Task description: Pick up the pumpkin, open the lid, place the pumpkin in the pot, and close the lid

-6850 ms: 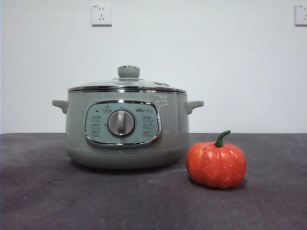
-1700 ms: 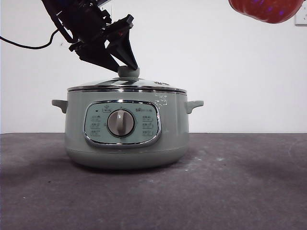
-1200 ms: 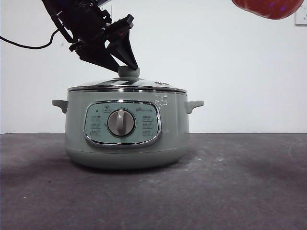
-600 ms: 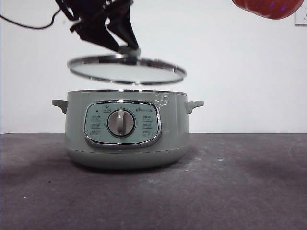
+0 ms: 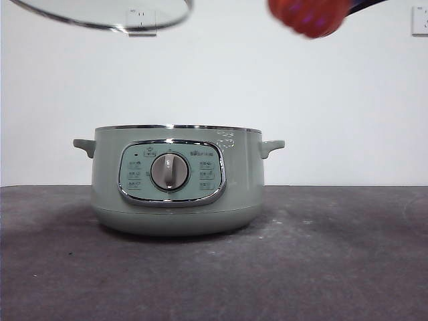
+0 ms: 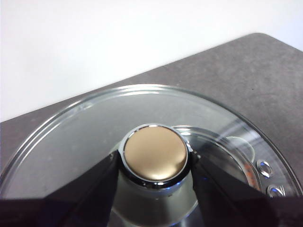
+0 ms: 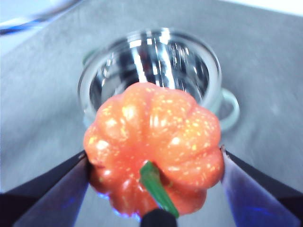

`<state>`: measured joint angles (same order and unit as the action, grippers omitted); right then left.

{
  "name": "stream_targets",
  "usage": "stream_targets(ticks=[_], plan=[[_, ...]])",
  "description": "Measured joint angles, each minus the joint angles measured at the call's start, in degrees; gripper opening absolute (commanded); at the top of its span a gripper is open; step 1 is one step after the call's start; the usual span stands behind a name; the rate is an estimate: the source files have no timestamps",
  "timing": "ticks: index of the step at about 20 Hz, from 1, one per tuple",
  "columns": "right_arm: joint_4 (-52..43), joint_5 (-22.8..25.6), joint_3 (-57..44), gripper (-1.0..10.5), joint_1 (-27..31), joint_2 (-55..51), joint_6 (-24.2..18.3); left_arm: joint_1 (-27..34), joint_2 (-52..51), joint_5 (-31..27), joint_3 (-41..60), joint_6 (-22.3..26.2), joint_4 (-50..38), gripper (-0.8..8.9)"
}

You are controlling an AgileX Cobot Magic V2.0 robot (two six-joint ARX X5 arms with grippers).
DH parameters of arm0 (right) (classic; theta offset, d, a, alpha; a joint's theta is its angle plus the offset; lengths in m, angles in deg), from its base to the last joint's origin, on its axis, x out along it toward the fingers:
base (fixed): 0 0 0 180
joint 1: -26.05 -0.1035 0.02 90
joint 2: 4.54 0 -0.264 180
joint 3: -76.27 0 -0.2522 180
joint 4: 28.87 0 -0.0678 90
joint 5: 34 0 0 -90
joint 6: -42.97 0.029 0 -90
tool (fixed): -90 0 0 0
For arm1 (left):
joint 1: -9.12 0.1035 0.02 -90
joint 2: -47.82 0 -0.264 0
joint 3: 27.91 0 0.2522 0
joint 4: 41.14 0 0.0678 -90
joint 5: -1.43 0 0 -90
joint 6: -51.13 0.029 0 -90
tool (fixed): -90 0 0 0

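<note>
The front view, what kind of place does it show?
Probably a test bench, not a real kitchen: a pot alone on a dark table, a bare white wall with sockets, and a toy pumpkin.

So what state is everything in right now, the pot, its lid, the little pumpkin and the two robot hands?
Large sage-green electric cooking pot: open, uncovered, standing on the table.
Round glass lid with chrome rim: lifted high, held by its knob.
Small orange-red ribbed toy pumpkin: held in the air high and to the right of the pot.
Left end effector: shut on the lid's knob.
Right end effector: shut on the pumpkin.
</note>
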<state>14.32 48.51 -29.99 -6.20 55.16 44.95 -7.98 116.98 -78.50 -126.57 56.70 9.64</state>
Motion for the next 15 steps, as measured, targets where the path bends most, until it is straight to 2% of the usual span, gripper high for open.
stream_targets(ticks=[4,15], plan=[[-6.8,-2.7,4.1,-0.1,0.0,11.8,0.0,1.2,-6.8,0.0,-0.1,0.0,7.2,-0.08],[-7.7,-3.0,28.5,-0.1,-1.6,43.9,-1.8,1.2,-15.7,0.1,-0.1,0.0,14.8,-0.08]])
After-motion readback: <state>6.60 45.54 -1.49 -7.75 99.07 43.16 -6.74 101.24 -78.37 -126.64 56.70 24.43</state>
